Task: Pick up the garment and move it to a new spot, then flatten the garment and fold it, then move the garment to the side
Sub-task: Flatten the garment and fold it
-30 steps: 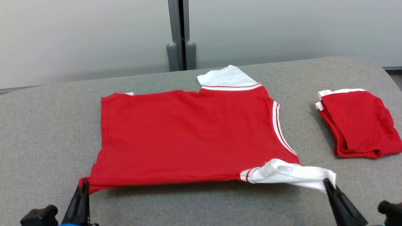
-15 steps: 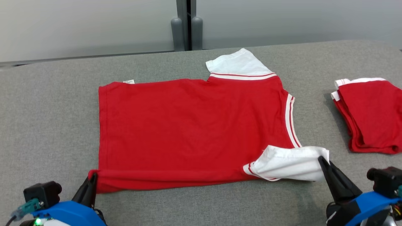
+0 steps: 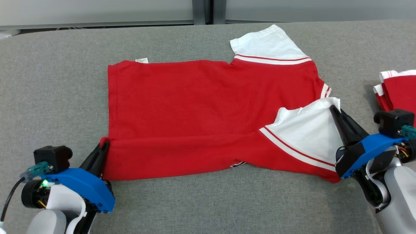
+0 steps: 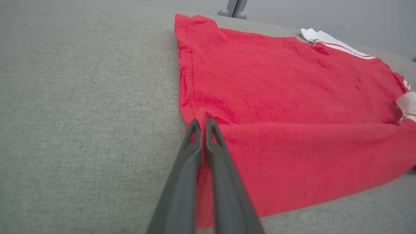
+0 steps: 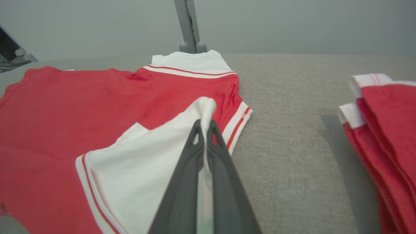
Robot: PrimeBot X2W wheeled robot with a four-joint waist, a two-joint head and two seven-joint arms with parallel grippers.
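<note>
The garment (image 3: 195, 107) is a red T-shirt with white, red-striped sleeves, spread across the grey table (image 3: 58, 81). Its near edge is folded up and over onto the body. My left gripper (image 3: 104, 145) is shut on the garment's near left hem corner; the left wrist view shows red cloth (image 4: 276, 107) pinched between the fingers (image 4: 203, 125). My right gripper (image 3: 332, 109) is shut on the tip of the near white sleeve (image 3: 308, 133), held over the red body. In the right wrist view the white sleeve (image 5: 152, 152) runs up between the fingertips (image 5: 204, 125).
A stack of folded red and white garments (image 3: 398, 89) lies at the table's right edge, close beside my right arm; it also appears as the folded stack (image 5: 386, 130) in the right wrist view. A grey post (image 5: 188, 26) stands behind the table against the pale wall.
Both grippers have carried the garment's near edge away from me, folding it over the body. The head camera has tilted down, so the whole scene has shifted upward.
</note>
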